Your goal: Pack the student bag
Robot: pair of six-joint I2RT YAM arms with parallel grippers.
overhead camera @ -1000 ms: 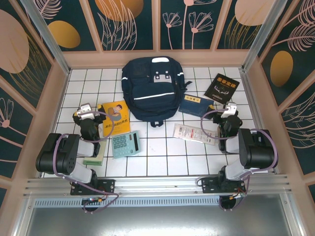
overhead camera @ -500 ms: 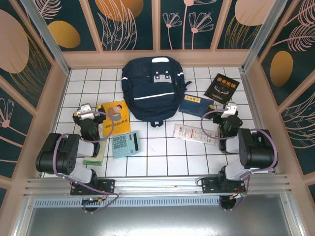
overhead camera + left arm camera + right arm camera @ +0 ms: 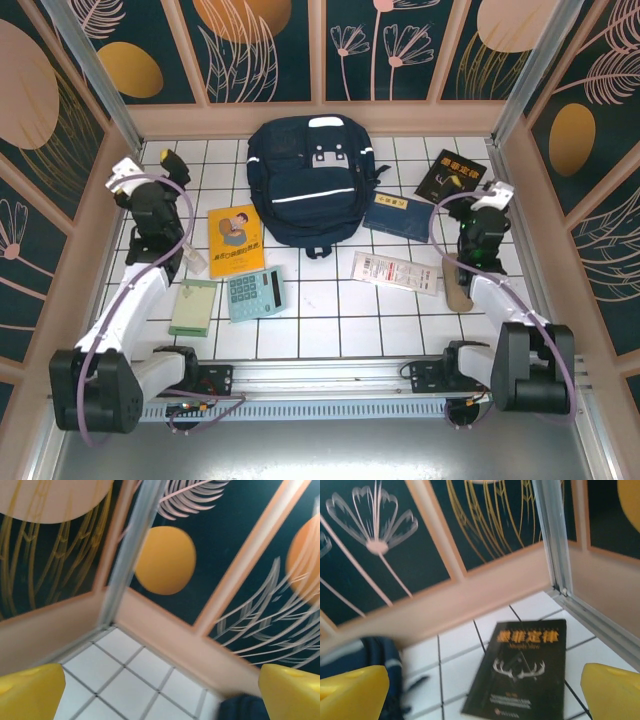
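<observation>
The student bag (image 3: 308, 185), navy with a white stripe, lies flat at the back middle of the tiled table, its front facing up. My left gripper (image 3: 150, 168) is raised over the back left tiles, well left of the bag, open with nothing between its yellow fingers (image 3: 30, 692). A dark corner of the bag (image 3: 240, 709) shows at the bottom of the left wrist view. My right gripper (image 3: 494, 197) is raised at the back right, open and empty, its fingers (image 3: 612, 692) wide apart. In the right wrist view the bag (image 3: 372, 665) is at the left.
A yellow book (image 3: 235, 240), a teal calculator (image 3: 252, 294) and a green notebook (image 3: 193, 306) lie front left. On the right are a small blue booklet (image 3: 397, 213), a white packet (image 3: 395, 271) and a black book (image 3: 451, 178) (image 3: 525, 675). Patterned walls enclose the table.
Both arms have unfolded from their low tucked pose. The left gripper swung up to the back left and the right gripper up to the back right. Both stayed open.
</observation>
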